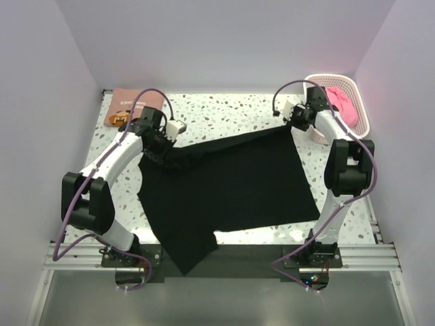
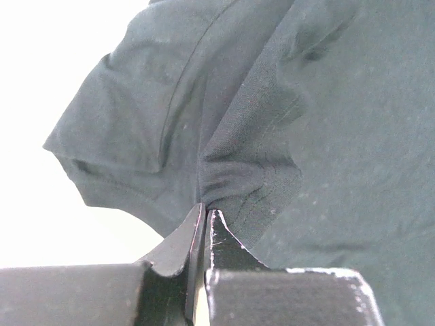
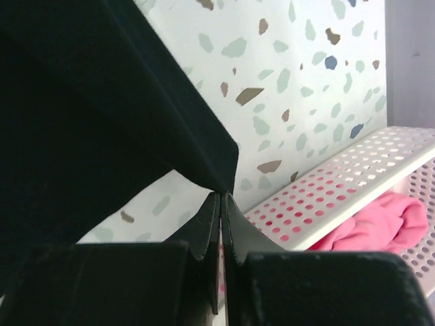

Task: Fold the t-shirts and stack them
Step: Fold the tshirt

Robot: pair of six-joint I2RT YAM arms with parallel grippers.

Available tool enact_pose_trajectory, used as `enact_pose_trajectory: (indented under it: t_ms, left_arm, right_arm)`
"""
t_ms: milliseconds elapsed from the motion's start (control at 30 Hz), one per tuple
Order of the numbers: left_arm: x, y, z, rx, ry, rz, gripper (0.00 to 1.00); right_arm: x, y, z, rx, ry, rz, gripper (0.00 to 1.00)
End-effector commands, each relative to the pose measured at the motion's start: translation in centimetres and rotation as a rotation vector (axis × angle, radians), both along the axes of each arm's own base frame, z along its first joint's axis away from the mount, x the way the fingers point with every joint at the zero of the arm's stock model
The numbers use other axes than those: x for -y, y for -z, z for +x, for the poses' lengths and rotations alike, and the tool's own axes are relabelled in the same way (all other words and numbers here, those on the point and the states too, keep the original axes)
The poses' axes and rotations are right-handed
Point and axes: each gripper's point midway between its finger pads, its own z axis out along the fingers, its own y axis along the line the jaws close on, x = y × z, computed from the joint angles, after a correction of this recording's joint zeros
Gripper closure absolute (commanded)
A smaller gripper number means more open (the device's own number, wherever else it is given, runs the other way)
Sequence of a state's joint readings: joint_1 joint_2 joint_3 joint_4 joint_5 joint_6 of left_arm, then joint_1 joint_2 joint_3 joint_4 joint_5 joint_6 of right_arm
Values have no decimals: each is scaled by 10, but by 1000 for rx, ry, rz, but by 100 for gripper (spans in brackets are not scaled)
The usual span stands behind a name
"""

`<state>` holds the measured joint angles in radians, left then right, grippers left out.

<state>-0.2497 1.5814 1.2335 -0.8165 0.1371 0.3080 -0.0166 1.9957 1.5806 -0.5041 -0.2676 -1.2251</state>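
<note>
The black t-shirt (image 1: 231, 183) lies spread over the middle of the terrazzo table, one part hanging over the near edge. My left gripper (image 1: 162, 144) is shut on bunched cloth at its far left, near a sleeve (image 2: 129, 136). My right gripper (image 1: 293, 122) is shut on its far right corner (image 3: 221, 166), held slightly above the table. The bright pink t-shirt (image 1: 342, 103) sits crumpled in the basket and also shows in the right wrist view (image 3: 380, 221). The salmon-pink printed t-shirt (image 1: 129, 105) lies folded at the far left corner.
The white-and-pink lattice basket (image 1: 360, 102) stands at the far right corner, close beside my right gripper; its rim (image 3: 340, 190) is just right of the fingers. Walls enclose the table on the left, back and right.
</note>
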Motion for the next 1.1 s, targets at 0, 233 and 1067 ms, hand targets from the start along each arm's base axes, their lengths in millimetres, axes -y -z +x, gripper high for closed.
enact_pose_trajectory:
  t_ms: [0,233,1067]
  left_arm:
    - [-5,-12,-9,10,58,-4,100]
    - [5,3,-23,-59,146,-32,100]
    - [1,17,-13,-218,126,-217,100]
  right_arm:
    - [4,-26,-20,18,-49,-2,100]
    - [10,17,-48,-79,-66,-49,100]
    - [9,19,-49,-154,-63,-70,100]
